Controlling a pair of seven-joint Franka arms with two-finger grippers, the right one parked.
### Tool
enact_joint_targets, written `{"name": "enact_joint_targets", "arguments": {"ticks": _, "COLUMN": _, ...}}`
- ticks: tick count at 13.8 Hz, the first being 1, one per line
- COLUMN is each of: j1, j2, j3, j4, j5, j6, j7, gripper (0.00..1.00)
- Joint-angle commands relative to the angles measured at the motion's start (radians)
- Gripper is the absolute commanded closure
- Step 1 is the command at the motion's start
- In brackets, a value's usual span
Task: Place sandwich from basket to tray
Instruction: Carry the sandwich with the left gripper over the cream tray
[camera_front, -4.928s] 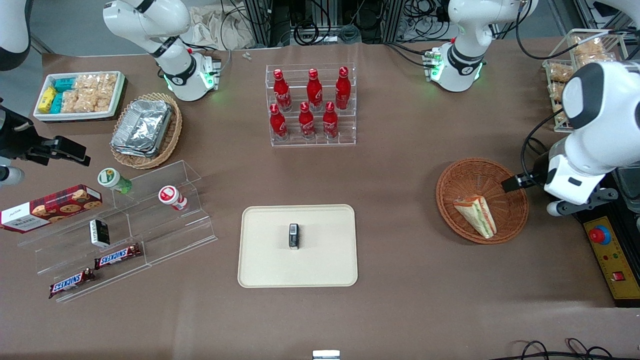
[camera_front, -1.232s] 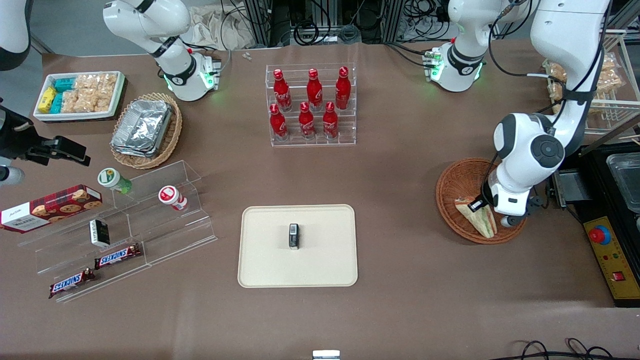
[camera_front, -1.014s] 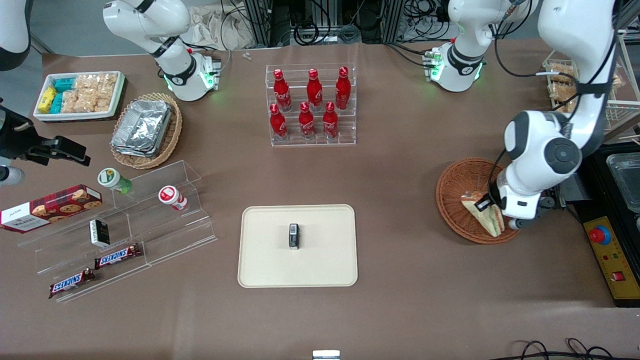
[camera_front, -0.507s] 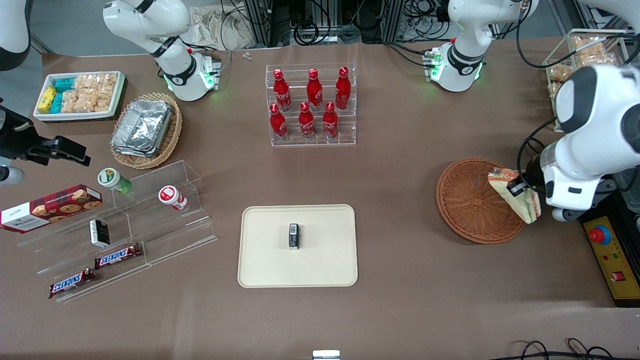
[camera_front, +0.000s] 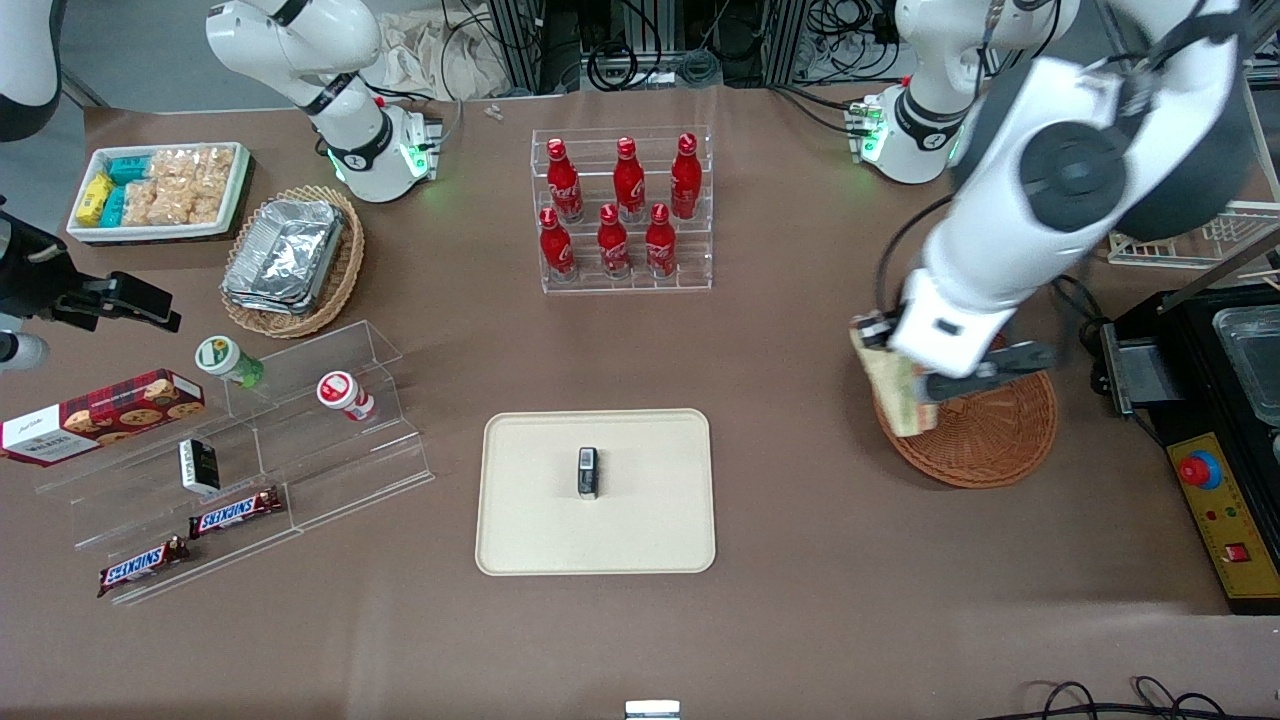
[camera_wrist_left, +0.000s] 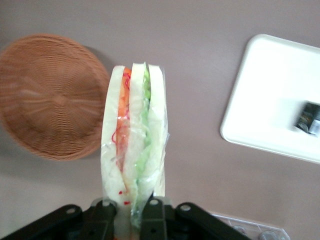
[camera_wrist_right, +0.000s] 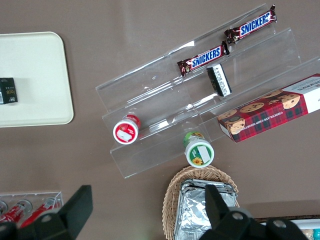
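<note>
My left gripper (camera_front: 893, 345) is shut on the sandwich (camera_front: 897, 392), a clear-wrapped wedge with red and green filling. It holds the sandwich in the air above the rim of the round orange-brown basket (camera_front: 990, 435), on the side nearest the tray. In the left wrist view the fingers (camera_wrist_left: 152, 216) pinch the sandwich (camera_wrist_left: 132, 135) at its narrow end, with the gripper (camera_wrist_left: 129, 214) above bare table between the basket (camera_wrist_left: 50, 95) and the tray (camera_wrist_left: 265, 100). The cream tray (camera_front: 530, 520) lies toward the table's middle and carries a small dark box (camera_front: 588, 472).
A clear rack of red bottles (camera_front: 625, 215) stands farther from the front camera than the tray. A clear stepped shelf (camera_front: 300, 440) with Snickers bars, cups and a cookie box lies toward the parked arm's end. A black control box (camera_front: 1215, 510) sits beside the basket.
The gripper came down into the basket, shut on the sandwich and lifted it out. It has now swung from the basket's outer edge across to the edge nearest the tray.
</note>
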Motion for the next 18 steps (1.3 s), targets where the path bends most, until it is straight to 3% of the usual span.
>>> {"name": "enact_joint_targets", "arguments": {"ticks": 1, "j1": -0.103, "j2": 0.214, "j3": 0.000, "j4": 0.178, "j5": 0.075, "j6": 0.023, "j7": -0.052, "gripper": 0.79}}
{"name": "enact_joint_targets", "arguments": {"ticks": 2, "j1": -0.116, "j2": 0.249, "j3": 0.000, "j4": 0.186, "j5": 0.092, "j6": 0.058, "j7": -0.076, "gripper": 0.87}}
{"name": "enact_joint_targets", "arguments": {"ticks": 5, "j1": -0.151, "j2": 0.349, "j3": -0.002, "j4": 0.177, "j5": 0.096, "j6": 0.271, "j7": -0.086, "gripper": 0.89}}
{"name": "enact_joint_targets", "arguments": {"ticks": 6, "j1": -0.189, "j2": 0.392, "j3": 0.006, "j4": 0.178, "j5": 0.109, "j6": 0.343, "j7": -0.090, "gripper": 0.95}}
{"name": "enact_joint_targets", "arguments": {"ticks": 8, "j1": -0.208, "j2": 0.464, "j3": 0.009, "j4": 0.178, "j5": 0.179, "j6": 0.434, "j7": -0.094, "gripper": 0.95}}
{"name": "enact_joint_targets", "arguments": {"ticks": 14, "j1": -0.252, "j2": 0.602, "j3": 0.012, "j4": 0.250, "j5": 0.195, "j6": 0.557, "j7": -0.093, "gripper": 0.93}}
{"name": "enact_joint_targets", "arguments": {"ticks": 17, "j1": -0.254, "j2": 0.621, "j3": 0.010, "j4": 0.238, "j5": 0.244, "j6": 0.553, "j7": -0.077, "gripper": 0.84}}
{"name": "enact_joint_targets", "arguments": {"ticks": 18, "j1": -0.254, "j2": 0.621, "j3": 0.010, "j4": 0.238, "j5": 0.244, "j6": 0.552, "j7": -0.076, "gripper": 0.65}}
